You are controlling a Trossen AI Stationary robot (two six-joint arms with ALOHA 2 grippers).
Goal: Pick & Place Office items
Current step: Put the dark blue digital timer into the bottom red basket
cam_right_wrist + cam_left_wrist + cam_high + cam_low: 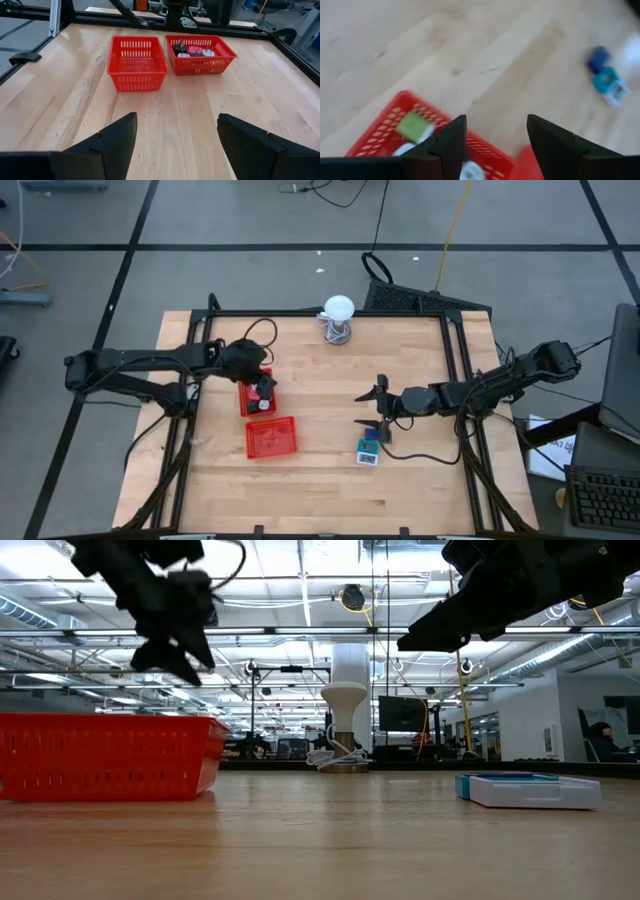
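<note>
We see the left gripper point(265, 388) left of centre in the overhead frame, hovering with its fingers spread and nothing between them, over a red basket point(247, 396) that holds small coloured pieces point(192, 51). A second red basket point(271, 437) sits just below it. Right of centre, the right gripper point(376, 408) hangs released and empty. Just beneath it on the table point(320, 490) lies the teal packet point(368, 453).
</note>
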